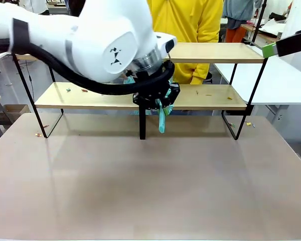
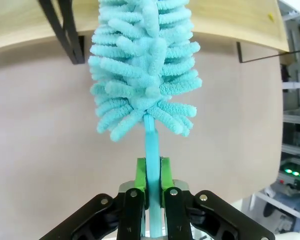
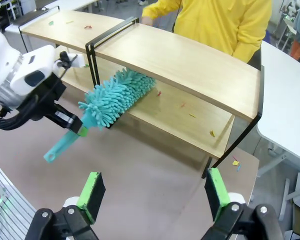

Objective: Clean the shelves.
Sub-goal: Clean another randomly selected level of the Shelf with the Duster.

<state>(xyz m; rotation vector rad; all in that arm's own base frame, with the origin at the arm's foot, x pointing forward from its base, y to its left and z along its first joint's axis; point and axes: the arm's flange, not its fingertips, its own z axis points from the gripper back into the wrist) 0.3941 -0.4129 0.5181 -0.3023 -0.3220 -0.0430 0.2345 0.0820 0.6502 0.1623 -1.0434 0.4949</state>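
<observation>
Two-tier shelves (image 1: 205, 52) of long light-wood boards on a thin black frame stand at the far side of the grey-brown tabletop (image 1: 150, 191). Small coloured scraps (image 1: 197, 92) dot the lower board.

The right wrist view shows what the front view hides behind the arm. A fluffy turquoise microfibre duster (image 3: 117, 95) has its head between the tiers over the lower board, just beside the black centre post. That view also shows scraps on the upper board's far end.

The left gripper (image 2: 153, 175) is clamped on the duster's teal plastic handle, green pads tight on both sides. In the front view the handle end hangs below it.

The right gripper (image 3: 154, 192) is spread wide and empty, above the table near the shelves' end.

A person in a yellow sweatshirt (image 1: 190, 20) stands behind the shelves.
</observation>
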